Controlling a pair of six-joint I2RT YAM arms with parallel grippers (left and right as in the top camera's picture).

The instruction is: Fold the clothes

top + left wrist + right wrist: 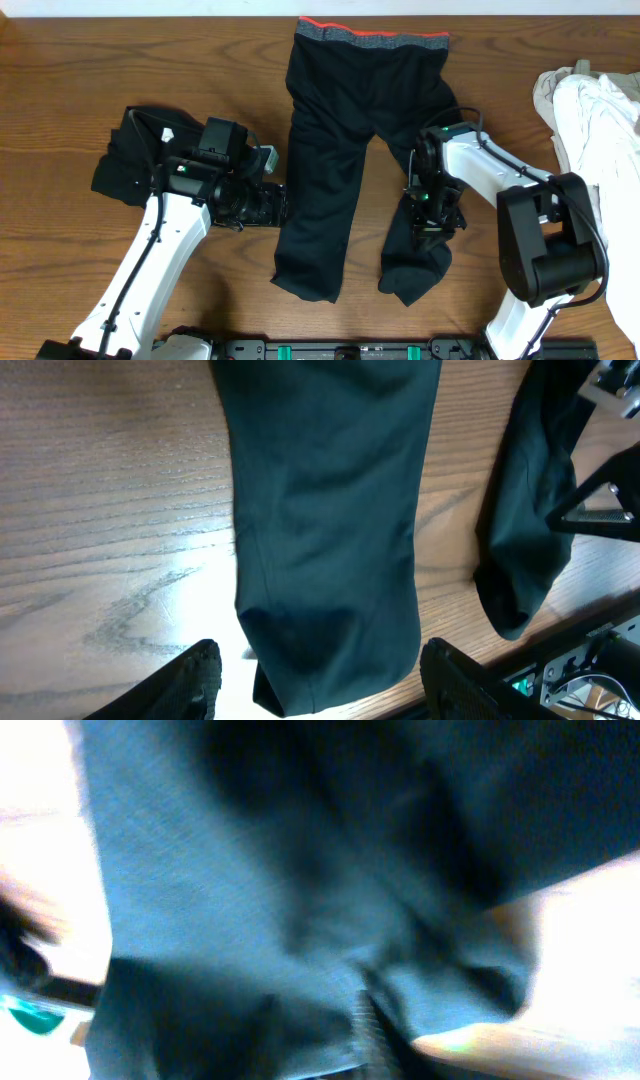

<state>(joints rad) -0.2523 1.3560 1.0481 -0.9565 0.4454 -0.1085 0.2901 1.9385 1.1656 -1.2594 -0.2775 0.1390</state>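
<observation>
Item: long black stretchy trousers (325,150), grey waistband, flat on the brown wooden table (100,60), legs towards the arms.
Left gripper (322,678): jaws wide apart, empty, beside one leg.
Right gripper (432,228): on the other leg; jaws slightly open.

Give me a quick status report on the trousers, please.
Left gripper open beside one leg. Right gripper down on the other leg, grip unclear. Trousers flat, unfolded. Black folded garment and pale clothes heap lie clear.
</observation>
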